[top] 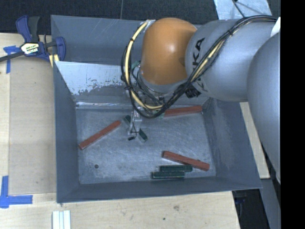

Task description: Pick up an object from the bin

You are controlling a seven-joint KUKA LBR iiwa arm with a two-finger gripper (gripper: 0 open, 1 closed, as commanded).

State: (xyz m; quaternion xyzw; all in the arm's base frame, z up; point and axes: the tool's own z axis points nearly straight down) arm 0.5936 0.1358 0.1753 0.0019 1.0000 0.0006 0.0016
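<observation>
My gripper (135,133) hangs over the middle of the bin floor, its fingertips spread apart just above the bare metal, with nothing visible between them. A flat reddish-brown stick (99,134) lies slanted to its left, a short way off. A second reddish-brown stick (185,160) lies to the lower right, with two dark green sticks (171,171) beside it near the front wall. Another reddish stick (183,110) rests against the back wall, partly hidden by the arm.
The arm with its orange cover and cables spans the upper right of the bin. A small dark speck sits on the floor at the front left.
</observation>
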